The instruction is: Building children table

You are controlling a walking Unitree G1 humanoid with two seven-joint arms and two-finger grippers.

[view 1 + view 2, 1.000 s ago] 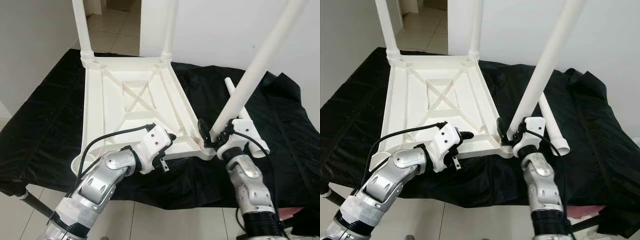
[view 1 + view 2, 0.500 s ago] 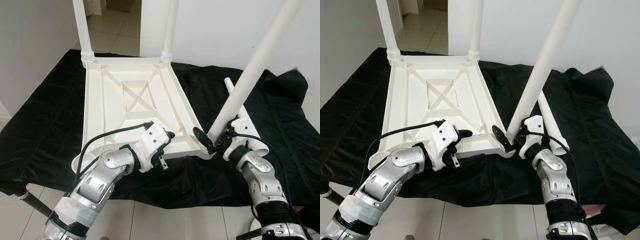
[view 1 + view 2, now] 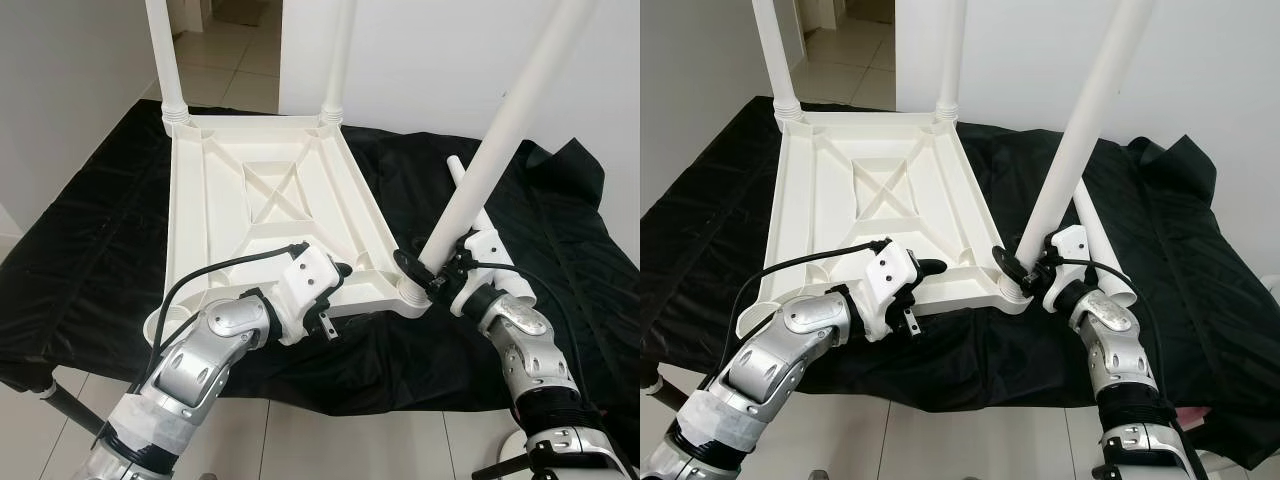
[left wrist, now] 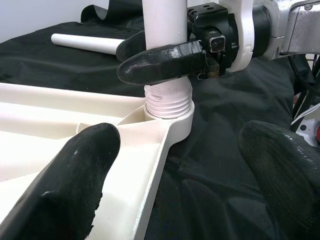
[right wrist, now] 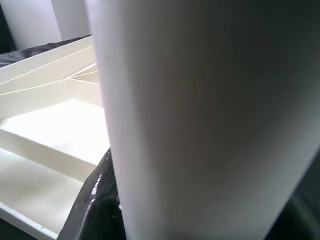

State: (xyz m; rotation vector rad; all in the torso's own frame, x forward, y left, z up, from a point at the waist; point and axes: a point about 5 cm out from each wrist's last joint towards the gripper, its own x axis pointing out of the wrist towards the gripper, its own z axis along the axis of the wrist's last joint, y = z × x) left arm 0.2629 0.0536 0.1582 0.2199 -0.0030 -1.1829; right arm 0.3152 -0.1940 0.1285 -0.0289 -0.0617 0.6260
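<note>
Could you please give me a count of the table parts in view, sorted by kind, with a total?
Tabletop, upside down on the black cloth: 1
Legs standing in far corner sockets: 2
Leg standing upright in the near corner socket, held by the right pincer: 1
Loose leg lying on the cloth: 1
Total: 5

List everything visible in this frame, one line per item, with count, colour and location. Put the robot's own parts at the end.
Tabletop: 1, white, lying upside down on the black cloth, ribbed underside up.
Fitted legs: 2, white, standing upright in the far corner sockets.
Held leg: 1, white, upright, threaded end in the near right corner socket.
Loose leg: 1, white, lying on the cloth right of the tabletop.
Cloth: 1, black, covering the work surface.
Floor: pale tiles, beyond the doorway and below the cloth.
Left gripper: 1, black fingers, open, at the tabletop's near edge.
Right gripper: 1, black fingers, shut on the held leg just above the socket.
</note>
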